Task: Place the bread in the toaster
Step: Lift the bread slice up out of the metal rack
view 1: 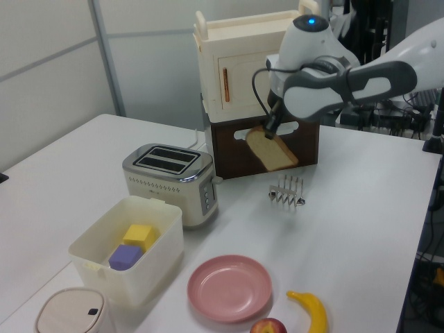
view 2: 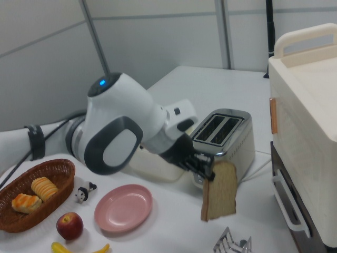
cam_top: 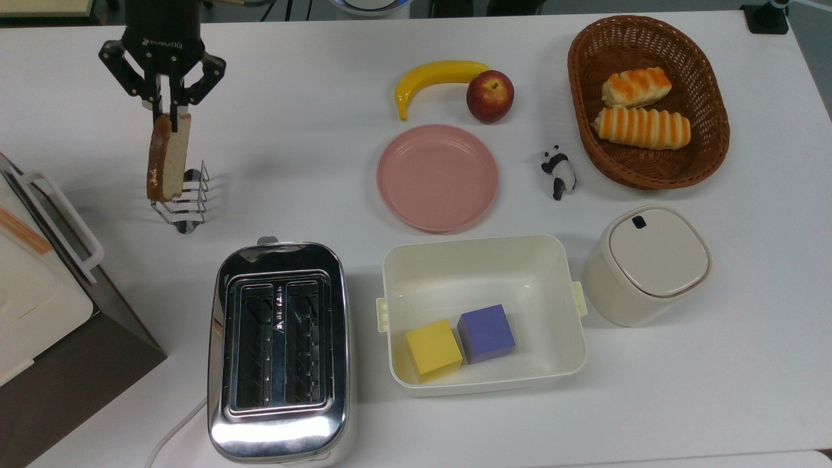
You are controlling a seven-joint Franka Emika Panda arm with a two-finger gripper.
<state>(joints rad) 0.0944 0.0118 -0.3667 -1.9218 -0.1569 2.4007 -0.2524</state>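
**brown-crusted slice held aloft over the wire rack**

speckled light-brown bread (cam_top: 166,158) hangs in the air, pinched at its top edge by the claw (cam_top: 170,114), whose fingers are closed on the crust. in the left view the bread (view 1: 272,150) is tilted and clear above the small wire toast rack (view 1: 286,191), which stands on the white bench (cam_top: 312,156). in the right view the slice (view 2: 219,191) hangs upright in front of the toaster.

the chrome toaster (cam_top: 280,351) sits well apart from the slice, toward the top view's bottom, both slots open upward. beside it on the top view's right is a cream tub (cam_top: 565,305) holding a yellow block (cam_top: 433,349) and a purple block (cam_top: 485,333). a pink plate (cam_top: 437,177), a banana (cam_top: 434,79) and an apple (cam_top: 489,95) lie farther along the bench.
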